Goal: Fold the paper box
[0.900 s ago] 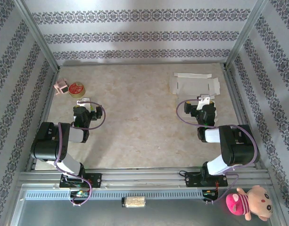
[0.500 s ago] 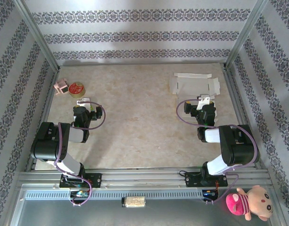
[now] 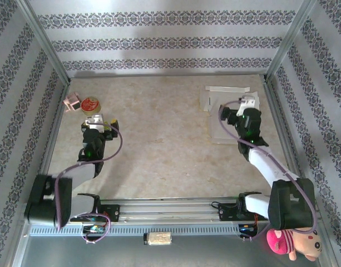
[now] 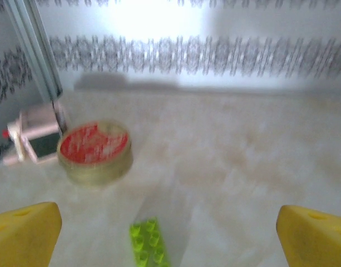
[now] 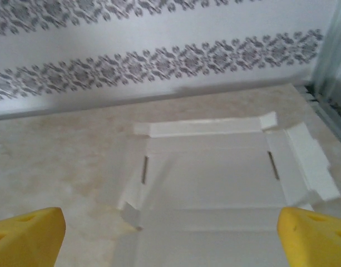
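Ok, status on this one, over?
Left gripper open, empty. Right gripper open above flat white cardboard sheet, unfolded. Round red tin, green plastic brick far left.

Both arms stretched out from folded pose; right gripper (image 3: pixel 249 102) moved forward over box (image 3: pixel 228 89); left gripper (image 3: pixel 94 119) advanced toward tin (image 3: pixel 90 104).

patterned wallpaper walls (image 3: pixel 159 33), beige marbled table (image 3: pixel 159 144)
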`<state>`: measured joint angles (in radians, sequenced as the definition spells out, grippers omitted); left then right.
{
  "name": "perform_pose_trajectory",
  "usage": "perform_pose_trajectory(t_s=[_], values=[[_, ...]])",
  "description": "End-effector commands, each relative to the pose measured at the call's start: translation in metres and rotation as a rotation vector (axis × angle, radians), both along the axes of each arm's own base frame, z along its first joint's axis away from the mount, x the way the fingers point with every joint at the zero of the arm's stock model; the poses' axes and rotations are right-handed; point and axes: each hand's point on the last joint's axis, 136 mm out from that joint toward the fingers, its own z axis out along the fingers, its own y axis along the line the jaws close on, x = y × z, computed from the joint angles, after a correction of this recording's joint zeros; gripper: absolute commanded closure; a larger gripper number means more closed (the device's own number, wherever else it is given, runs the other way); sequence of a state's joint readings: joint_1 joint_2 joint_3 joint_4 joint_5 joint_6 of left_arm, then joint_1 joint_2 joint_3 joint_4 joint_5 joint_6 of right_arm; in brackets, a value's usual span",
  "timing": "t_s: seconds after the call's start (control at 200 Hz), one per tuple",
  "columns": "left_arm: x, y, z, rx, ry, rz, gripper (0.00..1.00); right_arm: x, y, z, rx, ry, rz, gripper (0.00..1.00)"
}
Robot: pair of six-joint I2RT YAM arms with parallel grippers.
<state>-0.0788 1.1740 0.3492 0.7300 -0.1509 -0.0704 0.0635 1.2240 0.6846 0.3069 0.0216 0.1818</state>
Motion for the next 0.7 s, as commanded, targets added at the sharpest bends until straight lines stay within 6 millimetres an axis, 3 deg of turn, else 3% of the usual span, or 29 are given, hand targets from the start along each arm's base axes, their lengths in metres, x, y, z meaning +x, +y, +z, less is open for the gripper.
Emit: perform_pose_trajectory(t_s=[0.0,0.065,0.075,0.205,0.31,0.405,0.535,0.7], values=[[-0.003,-0.02,0.016,-0.234,0.075,-0.017,0.01,0.004,0.023,-0.033,0.125,0.293,0.061,0.02],[-0.002,-0.055,0.027,-0.395,0.1,-0.124,0.01,0.022,0.025,-0.035,0.132,0.376,0.057,0.02],[-0.002,-0.06,0.028,-0.417,0.108,-0.139,0.01,0.026,0.024,-0.025,0.132,0.363,0.055,0.02],[-0.007,-0.142,0.03,-0.656,0.248,-0.342,0.01,0.067,0.003,-0.038,0.151,0.472,-0.02,0.04],[-0.021,-0.209,0.031,-0.737,0.357,-0.545,0.0,0.098,-0.02,-0.048,0.145,0.531,-0.079,0.06],[-0.034,-0.252,0.028,-0.747,0.43,-0.665,0.0,0.122,-0.049,-0.055,0.114,0.568,-0.152,0.04],[-0.05,-0.281,0.027,-0.671,0.456,-0.766,0.0,0.139,-0.097,-0.066,0.084,0.619,-0.265,0.02],[-0.055,-0.277,0.025,-0.594,0.443,-0.767,0.0,0.138,-0.134,-0.09,0.158,0.717,-0.304,0.02]])
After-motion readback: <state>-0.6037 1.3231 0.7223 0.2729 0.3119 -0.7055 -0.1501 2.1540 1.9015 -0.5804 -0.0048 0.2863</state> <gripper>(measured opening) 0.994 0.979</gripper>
